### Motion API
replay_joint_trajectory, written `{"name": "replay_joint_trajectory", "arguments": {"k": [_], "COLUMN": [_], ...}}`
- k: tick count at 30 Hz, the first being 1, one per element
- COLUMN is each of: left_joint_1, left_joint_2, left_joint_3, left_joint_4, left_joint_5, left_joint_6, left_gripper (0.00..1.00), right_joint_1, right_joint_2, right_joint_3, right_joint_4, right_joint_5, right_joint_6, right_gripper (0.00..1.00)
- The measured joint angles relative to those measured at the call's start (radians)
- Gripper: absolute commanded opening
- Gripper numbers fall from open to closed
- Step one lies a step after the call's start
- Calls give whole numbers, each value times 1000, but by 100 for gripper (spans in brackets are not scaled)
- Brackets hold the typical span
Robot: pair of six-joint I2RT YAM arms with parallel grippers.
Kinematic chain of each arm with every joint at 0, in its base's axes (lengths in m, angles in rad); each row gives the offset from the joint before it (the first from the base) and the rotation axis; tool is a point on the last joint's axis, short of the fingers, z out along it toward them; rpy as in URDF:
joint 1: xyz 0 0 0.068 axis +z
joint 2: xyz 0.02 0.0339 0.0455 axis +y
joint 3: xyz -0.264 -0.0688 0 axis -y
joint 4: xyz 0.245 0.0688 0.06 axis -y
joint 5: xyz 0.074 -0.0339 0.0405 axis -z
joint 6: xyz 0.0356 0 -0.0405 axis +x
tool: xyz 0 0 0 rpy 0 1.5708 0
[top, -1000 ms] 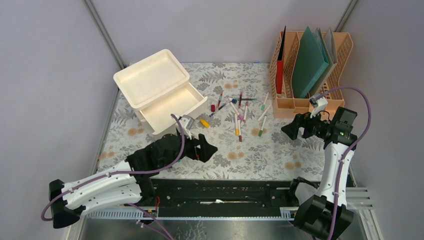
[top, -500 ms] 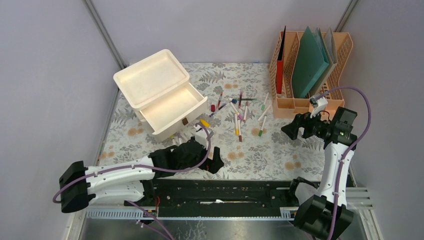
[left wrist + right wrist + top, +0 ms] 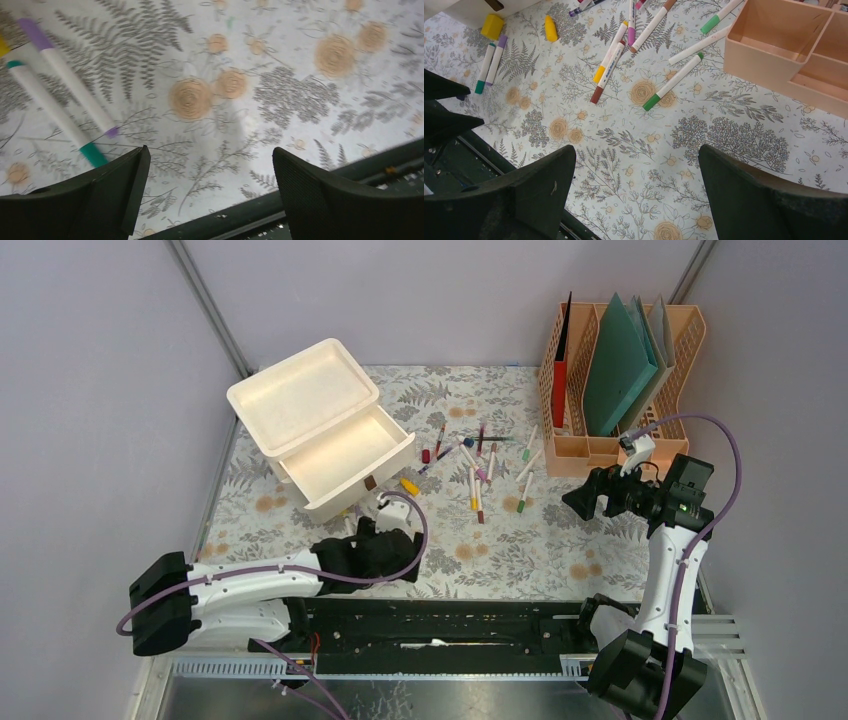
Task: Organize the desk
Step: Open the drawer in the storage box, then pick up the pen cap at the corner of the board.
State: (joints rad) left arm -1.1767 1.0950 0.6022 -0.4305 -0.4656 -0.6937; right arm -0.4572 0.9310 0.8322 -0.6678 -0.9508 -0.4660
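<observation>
I have my left tool (image 3: pixel 208 151) stretched forward and low, jaws spread wide, and my right tool (image 3: pixel 636 149) raised, equally spread.

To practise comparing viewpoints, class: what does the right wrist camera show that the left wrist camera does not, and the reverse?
Only the right wrist view: the peach organiser and the scattered markers near it. Only the left wrist view: a close look through the open left claw at the cloth. Both: the desk, the black rail, and a purple-capped marker lying beside a teal-capped marker.
</observation>
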Motion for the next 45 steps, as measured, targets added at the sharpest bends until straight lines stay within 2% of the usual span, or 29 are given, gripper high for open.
{"name": "replay_joint_trajectory", "arguments": {"k": [8,17,24,29,36,45], "left_joint_1": [0,0,28,67,92,95], "left_joint_2": [-6,-37,14,47,64,31], "left_joint_3": [-21,-90,-95,-125,-166,-167], "left_joint_4": [-121,-197,-242,-248,-159,-191], "left_joint_5": [-182,-332,-421,-434,-429,-391], "left_joint_6": [-178,-394,-571,-642,-642,-670], "left_gripper": [75,66,57,54,50,57], "right_joint_1": [0,0,0,0,2,4], "right_joint_2": [0,0,-5,-6,-6,-7], "right_joint_3": [0,0,0,0,0,0], "right_joint_4": [0,0,0,0,0,0], "right_joint_5": [0,-1,-1,-1,-2,-3], "right_joint_6": [0,0,0,0,0,0], "right_gripper": [100,100,100,100,100,100]}}
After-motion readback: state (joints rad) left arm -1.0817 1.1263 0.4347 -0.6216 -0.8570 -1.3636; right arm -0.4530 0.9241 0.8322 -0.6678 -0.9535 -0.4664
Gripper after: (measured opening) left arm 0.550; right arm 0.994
